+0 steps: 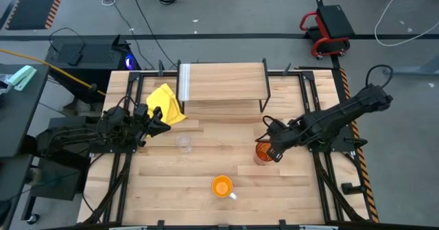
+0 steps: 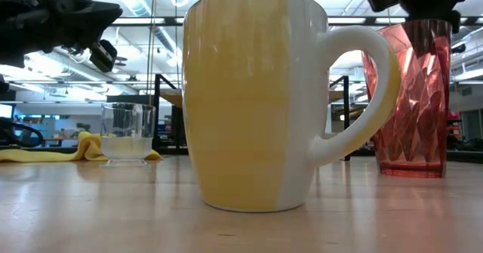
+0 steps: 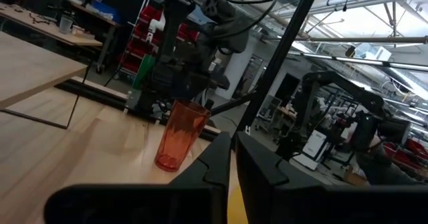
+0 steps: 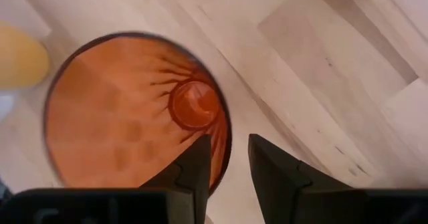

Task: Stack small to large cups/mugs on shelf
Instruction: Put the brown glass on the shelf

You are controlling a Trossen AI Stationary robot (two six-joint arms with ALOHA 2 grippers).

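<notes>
Standing upright on the tabletop (image 1: 206,161): three vessels, none on the shelf (image 1: 223,83). Taking that shelf as landmark: a low light-wood board on thin black legs at the table's far edge, bearing a pale metallic strip (image 1: 184,83) along its left short side.

Amber tumbler (image 1: 263,152) in front of the shelf's right end, near its right legs. Seen from straight above in the right wrist view as an orange ring with a darker round bottom (image 4: 137,114). Right gripper (image 1: 273,152) hanging directly over its rim, fingers (image 4: 194,167) slightly apart, one inside the rim and the other outside, straddling the wall; not visibly pressing on it.

Small clear glass cup (image 1: 184,143) in front of the shelf's left end, a little farther toward the front than the shelf's shadow. Orange-lined mug (image 1: 221,187) with mostly pale yellow outside and white handle well in front of the shelf's middle, closest to the table's front edge, apart from both other vessels; filling the low view (image 2: 256,98).

Yellow cloth (image 1: 167,104) crumpled just beside the shelf's left end, touching the strip side. Left gripper (image 1: 163,125) held above the table just in front of the cloth, left of the glass cup, fingers (image 3: 214,164) pressed nearly together and holding nothing.
</notes>
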